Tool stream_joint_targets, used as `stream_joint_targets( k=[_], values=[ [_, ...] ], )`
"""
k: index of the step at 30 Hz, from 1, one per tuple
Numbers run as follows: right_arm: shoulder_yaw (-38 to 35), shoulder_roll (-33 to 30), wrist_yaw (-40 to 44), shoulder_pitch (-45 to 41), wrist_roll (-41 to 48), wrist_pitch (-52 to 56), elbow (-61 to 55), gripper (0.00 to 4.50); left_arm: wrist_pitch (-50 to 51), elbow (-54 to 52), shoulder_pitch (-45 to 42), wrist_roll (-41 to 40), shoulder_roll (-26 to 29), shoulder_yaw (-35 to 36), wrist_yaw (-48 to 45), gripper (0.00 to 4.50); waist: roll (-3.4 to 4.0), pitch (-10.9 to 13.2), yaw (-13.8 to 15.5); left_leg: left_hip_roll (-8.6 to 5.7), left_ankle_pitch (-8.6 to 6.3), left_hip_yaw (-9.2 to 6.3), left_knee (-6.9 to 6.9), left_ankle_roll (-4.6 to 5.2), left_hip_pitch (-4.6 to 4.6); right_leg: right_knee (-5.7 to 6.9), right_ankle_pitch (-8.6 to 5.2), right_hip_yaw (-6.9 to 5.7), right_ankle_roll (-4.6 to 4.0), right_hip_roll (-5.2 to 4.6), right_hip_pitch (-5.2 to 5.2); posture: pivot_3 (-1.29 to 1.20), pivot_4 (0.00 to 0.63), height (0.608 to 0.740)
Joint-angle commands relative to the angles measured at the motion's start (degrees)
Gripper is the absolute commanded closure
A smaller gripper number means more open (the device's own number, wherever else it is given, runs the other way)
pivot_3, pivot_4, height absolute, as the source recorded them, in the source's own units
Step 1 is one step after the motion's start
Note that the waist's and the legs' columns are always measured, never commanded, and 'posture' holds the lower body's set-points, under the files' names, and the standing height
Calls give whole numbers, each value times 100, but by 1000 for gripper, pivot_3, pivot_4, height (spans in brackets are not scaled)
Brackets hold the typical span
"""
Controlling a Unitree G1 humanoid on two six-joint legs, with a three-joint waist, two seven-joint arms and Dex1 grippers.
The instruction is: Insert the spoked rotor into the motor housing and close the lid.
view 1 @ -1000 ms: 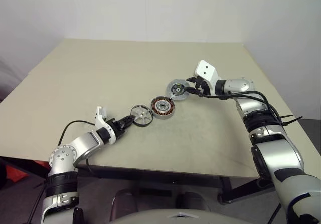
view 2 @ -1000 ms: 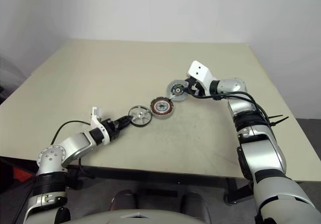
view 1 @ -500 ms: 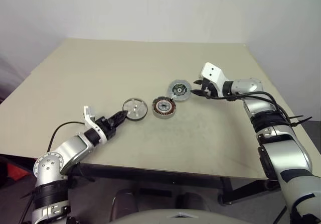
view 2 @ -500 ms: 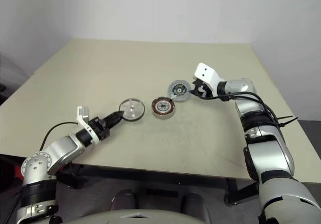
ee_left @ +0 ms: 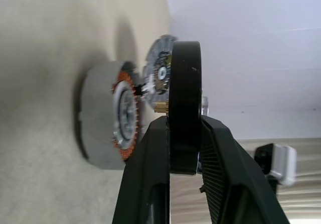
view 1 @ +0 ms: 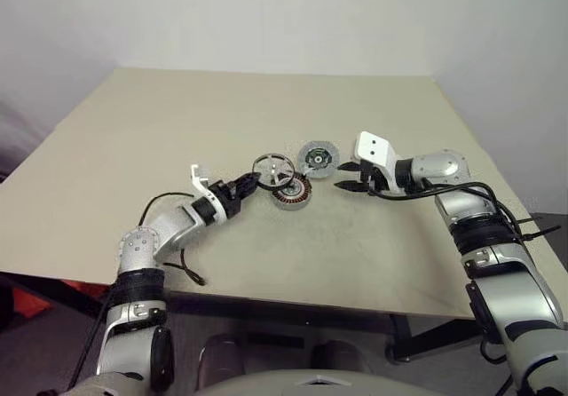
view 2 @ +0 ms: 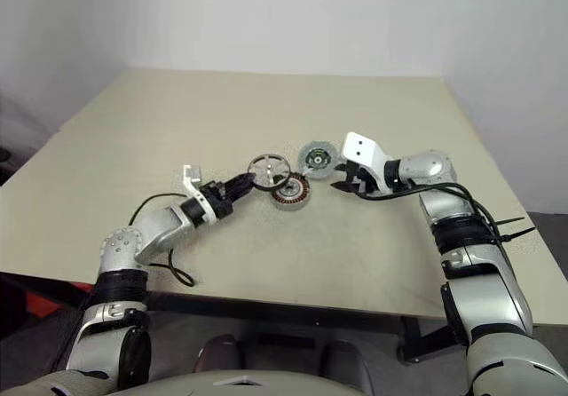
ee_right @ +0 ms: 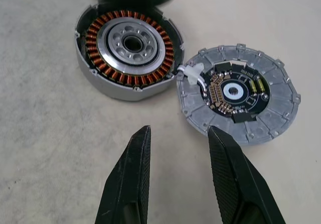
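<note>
My left gripper is shut on the black rim of the spoked rotor, a wheel with thin spokes. It holds the rotor tilted in the air, just over the left edge of the motor housing. That housing is a grey cup with copper-brown coils inside. In the left wrist view the rotor shows edge-on between the fingers. The lid, a flat silvery disc with a dark circuit centre, lies beside the housing. My right gripper hovers open and empty just short of the lid.
A short white lead joins the lid to the housing. A black cable loops on the beige table near its front edge beside my left arm. A white wall stands behind the table.
The left gripper has lifted the spoked rotor off the table and carried it right, up to the housing. The right gripper has drawn back from the lid. The view has hardly shifted.
</note>
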Motion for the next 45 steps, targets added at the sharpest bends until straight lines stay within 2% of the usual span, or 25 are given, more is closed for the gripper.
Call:
stream_joint_targets(
  k=[1, 13, 36, 39, 42, 45],
  values=[
    [-91, -62, -12, -21, 113, 63, -284, 2514, 61, 142, -292, 191, -62, 44, -247, 3708, 0, 0, 2, 0, 0, 0, 0, 1, 1, 0, 0, 0, 0, 0, 0, 0, 0, 740],
    [-67, 37, -127, -116, 99, 326, -482, 2514, 358, 759, -669, 1058, -360, 51, -460, 3708, -1, 1, 5, -4, -1, 0, -1, 3, -1, 0, 0, -1, 0, -7, 0, 0, 0, 740],
    [-59, 55, -288, -80, 108, 471, -732, 2514, 393, 898, -835, 2029, -539, 420, -689, 3708, -2, 1, 6, -5, -3, 0, -2, 6, -1, -2, 0, -2, 0, -10, 1, 0, 0, 740],
    [-66, 48, -292, -59, 111, 436, -708, 2514, 337, 945, -866, 2184, -558, 463, -687, 3044, -2, 1, 6, -5, -3, 0, -2, 6, -1, -2, 0, -2, 0, -10, 1, 0, 0, 740],
    [-73, 40, -295, -41, 109, 369, -645, 2514, 324, 1047, -914, 2221, -592, 591, -649, 2150, -1, 1, 6, -6, -3, 0, -2, 6, -1, -2, 0, -3, 0, -10, 4, 0, 0, 740],
    [-74, 46, -303, -46, 102, 296, -555, 2514, 413, 965, -919, 2191, -598, 675, -620, 2150, -2, 1, 6, -7, -3, 0, -2, 6, 0, -2, -1, -2, 2, -11, 15, 0, 0, 740]
  ],
)
